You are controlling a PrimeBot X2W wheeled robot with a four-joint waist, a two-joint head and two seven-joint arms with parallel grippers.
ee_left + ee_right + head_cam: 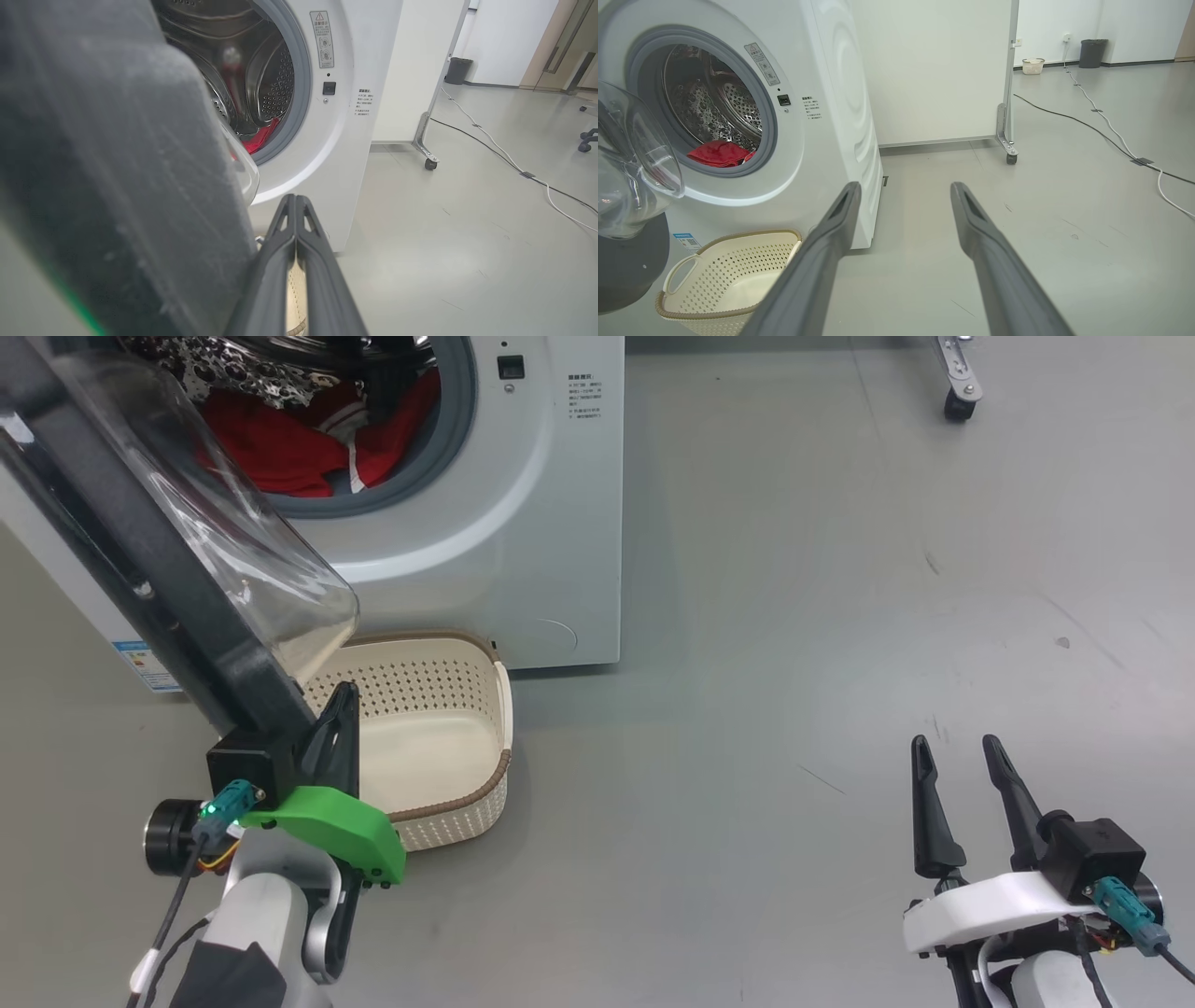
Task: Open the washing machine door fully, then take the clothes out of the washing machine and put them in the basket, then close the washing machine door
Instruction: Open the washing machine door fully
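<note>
**Washing machine door [112, 532]: completing the swing to full open**

**Position.** The door stands partly open on the robot's left. Its black rim slants across the head view and its glass bowl [271, 569] overhangs the far left corner of the basket [502, 709]. The basket sits on the floor, just in front of the washing machine [532, 523]. The clothes [280, 453] lie inside the drum, low in the porthole.

**Grippers.** The left gripper [344, 709] is clenched, fingers pressed together and grasping nothing. It lies alongside the free edge of the door rim, and contact there looks likely but cannot be confirmed. The right gripper [954, 747] is released, fingers spread, and hovers over bare floor well apart from the machine.

**Procedure (judged).**
1. Use the closed left fingers as a pusher against the inner face of the rim, not the glass.
2. Follow the arc of the hinge. A straight push would probably slide off the rim.
3. Keep the forearm above the basket rim to avoid nudging the basket.
4. Stop once the porthole is unobstructed.

**Inventory.**
- Doors: one.
- Machines: one.
- Baskets beside the machine: one, with nothing in it.
- Far basket [1032, 66]: one, by the distant wall.
- Clothes: one red heap with white trim. The number of pieces cannot be told.
- Grippers: two.
</note>
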